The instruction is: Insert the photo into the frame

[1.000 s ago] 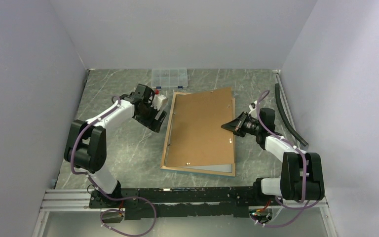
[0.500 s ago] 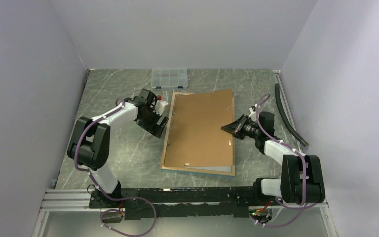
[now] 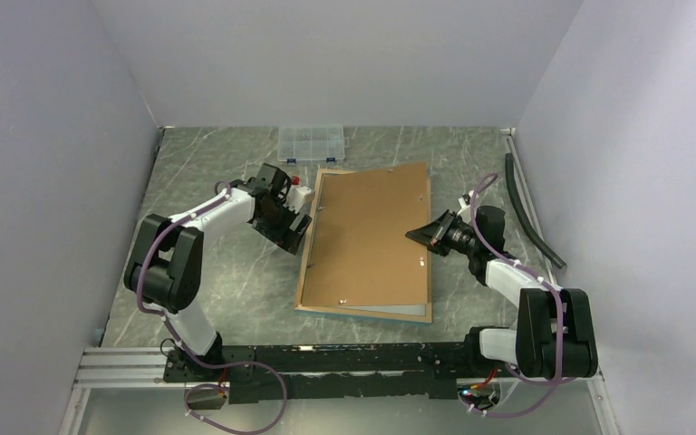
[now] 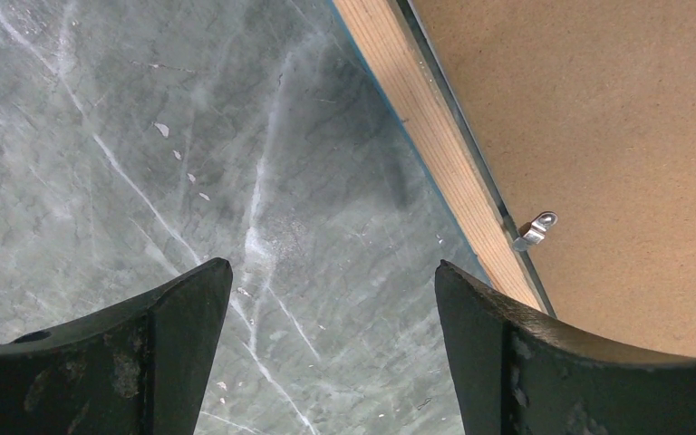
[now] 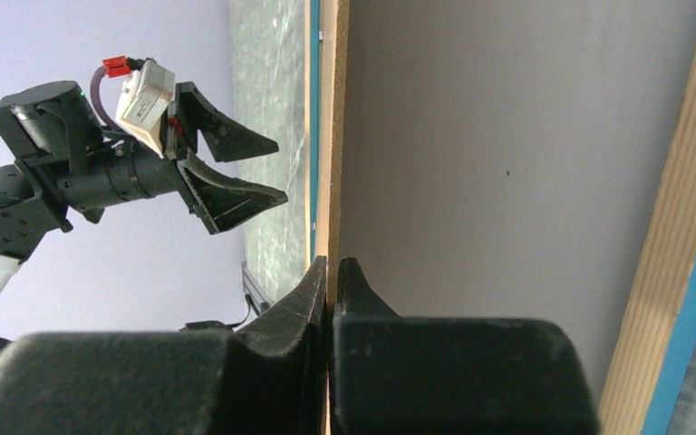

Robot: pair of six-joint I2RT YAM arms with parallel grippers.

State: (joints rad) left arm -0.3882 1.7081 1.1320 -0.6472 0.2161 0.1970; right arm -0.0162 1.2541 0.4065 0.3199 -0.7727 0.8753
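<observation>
Since the frame (image 4: pixel 439 154) is lying face down mid-surface (image 3: pixel 227 272), all you get is its wood back rim with a sliver of blue under it. A brown backing board (image 3: pixel 372 236) sits skewed over the opening and covers nearly all of it, so that's what's in the way. The right tool (image 3: pixel 412 234) is clamped tight on the board's right edge, holding that side up off the frame. Under it there's a pale grey sheet (image 5: pixel 507 181) inside the rim; can't tell if that's the photo or just the pane. The left tool (image 4: pixel 331 281) hangs spread wide, holding nothing, just beside the frame's left rim near a little metal clip (image 4: pixel 535 227). A clear plastic box (image 3: pixel 310 141) sits at the far edge, and a black strip (image 3: pixel 511 177) lies off to the right.
</observation>
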